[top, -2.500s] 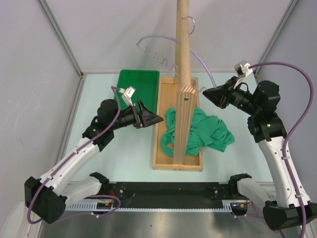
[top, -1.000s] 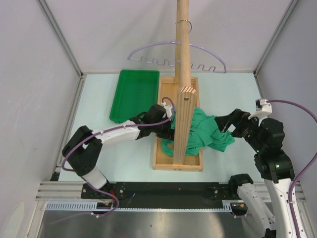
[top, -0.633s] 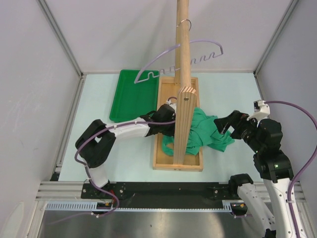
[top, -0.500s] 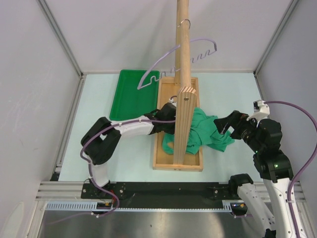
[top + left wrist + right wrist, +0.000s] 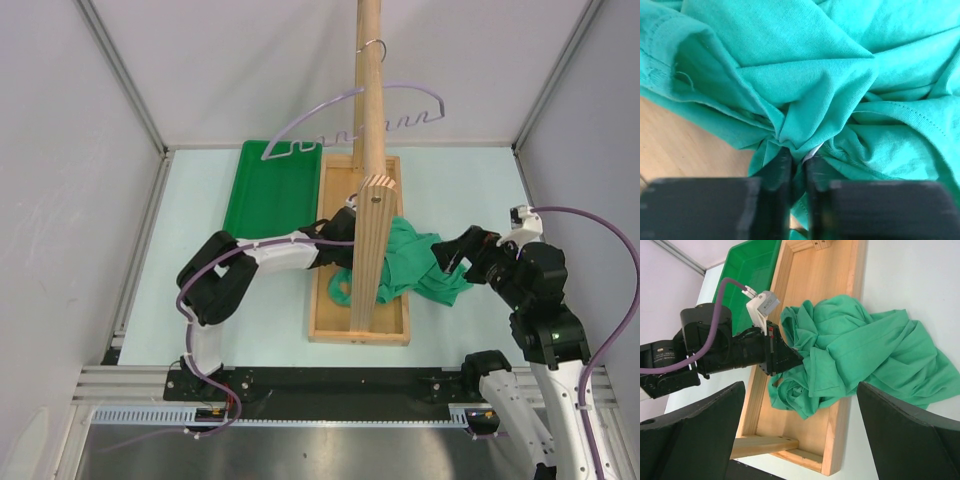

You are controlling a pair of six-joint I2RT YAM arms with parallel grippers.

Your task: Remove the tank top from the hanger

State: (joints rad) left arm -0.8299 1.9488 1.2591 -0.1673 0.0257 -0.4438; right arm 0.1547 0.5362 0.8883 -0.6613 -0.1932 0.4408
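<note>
The pale surface [image 5: 460, 190] carries a green tray [image 5: 262, 200] just beside a shallow wooden base frame [image 5: 358, 338], whose right rim the tank top [image 5: 432, 272] spills over onto the surface.

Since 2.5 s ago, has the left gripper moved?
Yes. The left gripper moved right, up to the tall wooden pole, now shut on the teal-green cloth tank top.

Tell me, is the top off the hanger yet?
Yes. The soft teal-green tank top lies crumpled partly in the wooden tray; the thin lavender hanger hangs bare on the wooden pole. The left gripper pinches a fold; the right gripper is open nearby. Only moving the top and letting go seem left.
</note>
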